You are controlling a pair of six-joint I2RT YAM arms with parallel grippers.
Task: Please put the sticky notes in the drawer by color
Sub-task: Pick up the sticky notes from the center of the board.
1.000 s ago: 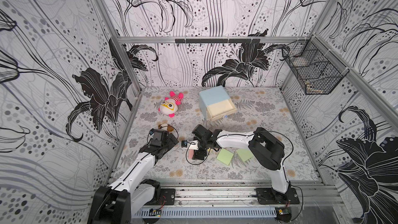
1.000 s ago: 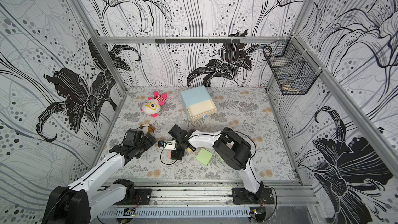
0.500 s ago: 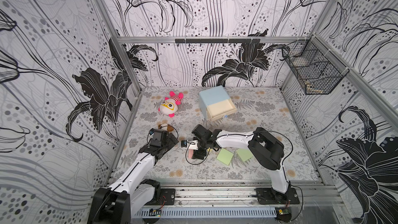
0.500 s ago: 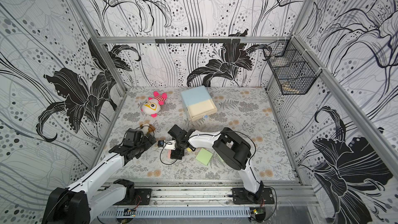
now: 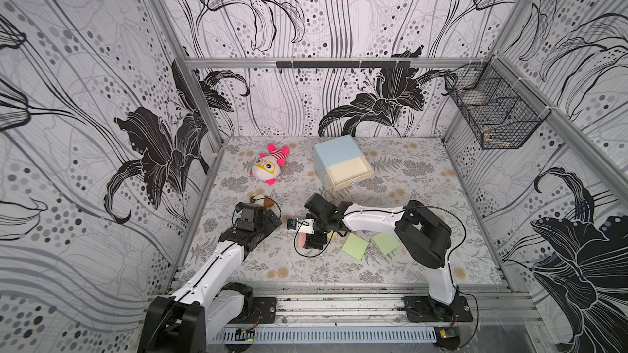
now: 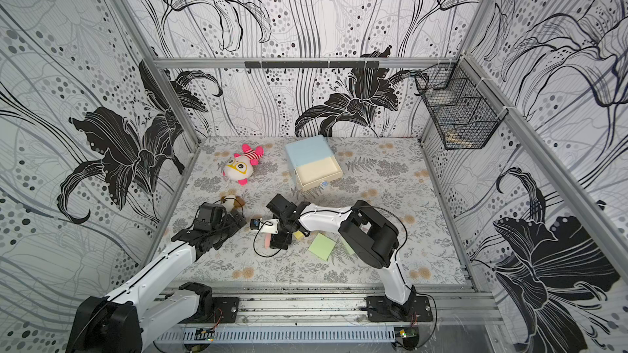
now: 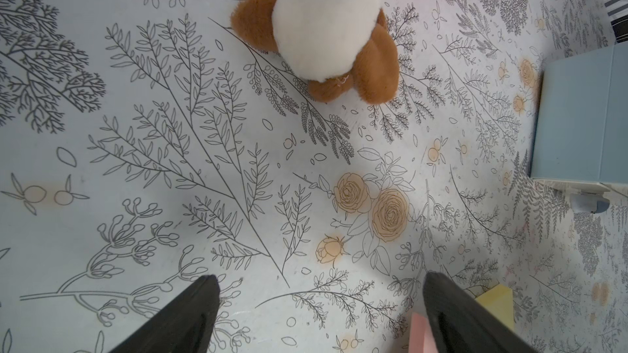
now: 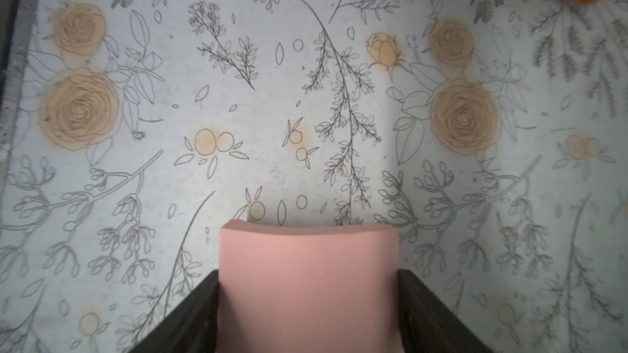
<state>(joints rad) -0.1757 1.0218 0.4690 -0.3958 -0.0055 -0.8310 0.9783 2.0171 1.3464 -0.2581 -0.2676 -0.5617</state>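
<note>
Mat (image 8: 272, 113): pink pad (image 8: 307, 286) in R hand (image 8: 307, 276)

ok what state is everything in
pale-blue mini chest, top cream drawer: pulled open
pink square paper sticky pad: gripped, bowed
right gripper: shut on the pink pad
left gripper: open, empty
two light-green square paper pads: lying flat
yellow square paper pad: partly hidden

a robot lab cell. aluminium rails (image 5: 238, 62) frame walls (image 5: 339, 11) papered in black lily print; the surface (image 5: 407, 171) wears a printed floral sheet. a left arm (image 5: 217, 263) and a right arm (image 5: 370, 220) are bolted to a metal track (image 5: 339, 303), with a slotted cable duct (image 5: 339, 336) beside it. a wire basket (image 5: 496, 123) hangs on one wall.
</note>
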